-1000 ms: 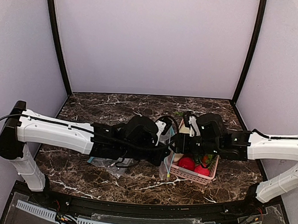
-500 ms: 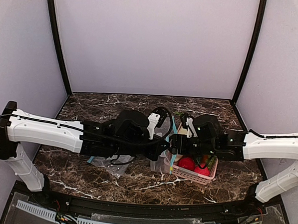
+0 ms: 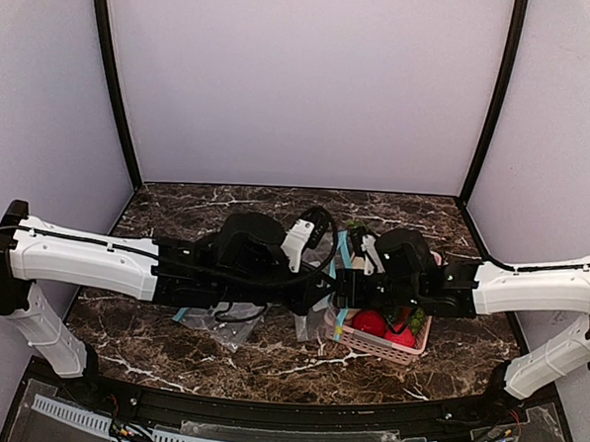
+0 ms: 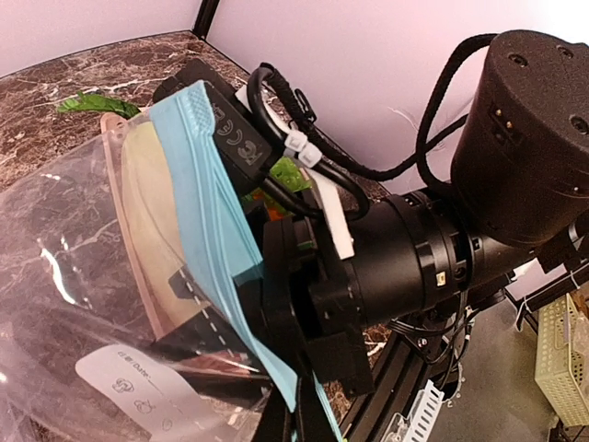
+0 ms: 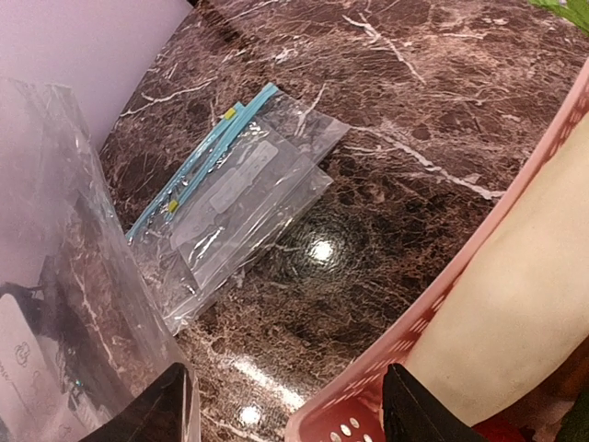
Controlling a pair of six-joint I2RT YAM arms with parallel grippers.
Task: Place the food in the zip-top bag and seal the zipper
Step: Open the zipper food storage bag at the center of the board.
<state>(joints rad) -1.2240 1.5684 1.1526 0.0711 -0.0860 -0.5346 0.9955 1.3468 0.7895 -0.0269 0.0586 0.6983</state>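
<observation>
My left gripper [image 4: 299, 419] is shut on the light blue zipper [image 4: 210, 221] of a clear zip-top bag [image 4: 64, 276], which hangs raised over the table's middle. From above, the zipper [image 3: 342, 268] stands upright between both grippers. My right gripper [image 5: 294, 414] is open right beside the bag [image 5: 51, 267]. One fingertip [image 5: 166, 410] is against the plastic, the other [image 5: 428, 414] over the pink basket's rim. Two red fruits [image 3: 369, 322] [image 3: 400, 335] lie in the basket [image 3: 382, 349], with something green [image 3: 416, 317] beside them, too small to identify.
Spare flat zip-top bags [image 5: 230, 184] lie on the marble table [image 5: 396, 120] left of centre, under my left arm [image 3: 124, 267]. A long white radish [image 5: 534, 267] rests in the pink basket [image 5: 479, 285]. Green leaves [image 4: 97, 103] show at the basket's far end.
The bag's blue strip still stands upright. Both wrists shifted slightly left and up, and my right gripper opened wider.
</observation>
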